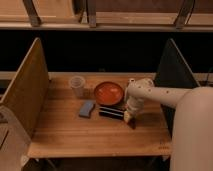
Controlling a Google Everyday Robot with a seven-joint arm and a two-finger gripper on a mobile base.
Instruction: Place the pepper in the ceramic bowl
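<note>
The ceramic bowl (109, 93), orange-red, shallow and empty, sits at the middle of the wooden table (95, 135). My white arm reaches in from the right and points down. Its gripper (130, 119) is low on the table just in front of and to the right of the bowl, at the right end of a flat black bar (111, 112). The pepper (133, 123) shows only as a small dark red bit at the gripper's tip, mostly hidden by it.
A translucent cup (77, 86) stands left of the bowl. A blue-grey block (86, 108) lies in front of the cup. A tall wooden panel (25, 90) walls the left side, and a dark panel (172, 75) walls the right.
</note>
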